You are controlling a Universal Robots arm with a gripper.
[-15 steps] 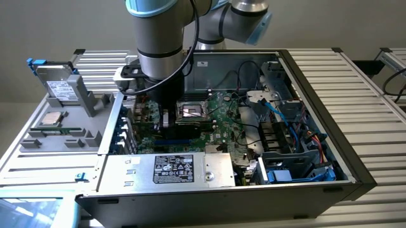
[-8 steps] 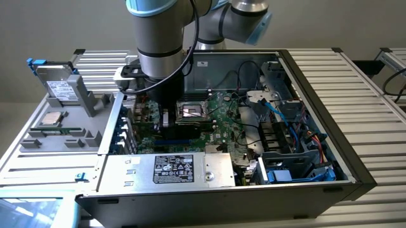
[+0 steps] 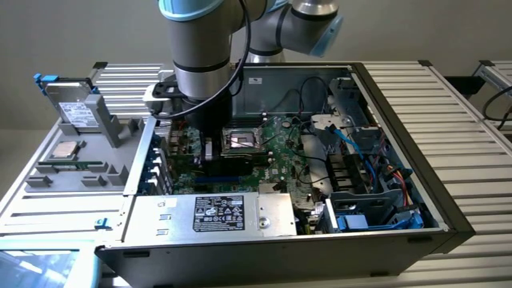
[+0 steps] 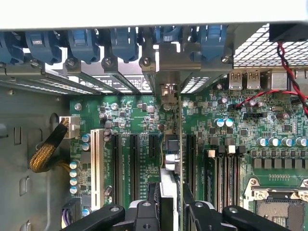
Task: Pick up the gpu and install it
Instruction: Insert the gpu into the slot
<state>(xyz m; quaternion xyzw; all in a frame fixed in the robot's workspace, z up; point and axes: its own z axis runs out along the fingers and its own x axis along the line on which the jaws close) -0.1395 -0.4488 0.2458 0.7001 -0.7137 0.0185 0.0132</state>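
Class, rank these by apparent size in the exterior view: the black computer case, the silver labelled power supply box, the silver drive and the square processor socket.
1. black computer case
2. silver labelled power supply box
3. silver drive, standing farther back
4. square processor socket

**gpu (image 4: 171, 144) on edge over the motherboard (image 4: 231, 125)**

Seen edge-on as a thin upright card. Metal bracket end toward the rear slot openings. Aligned parallel with the black expansion slots (image 4: 134, 163), lying between two of them. Seating depth cannot be determined.
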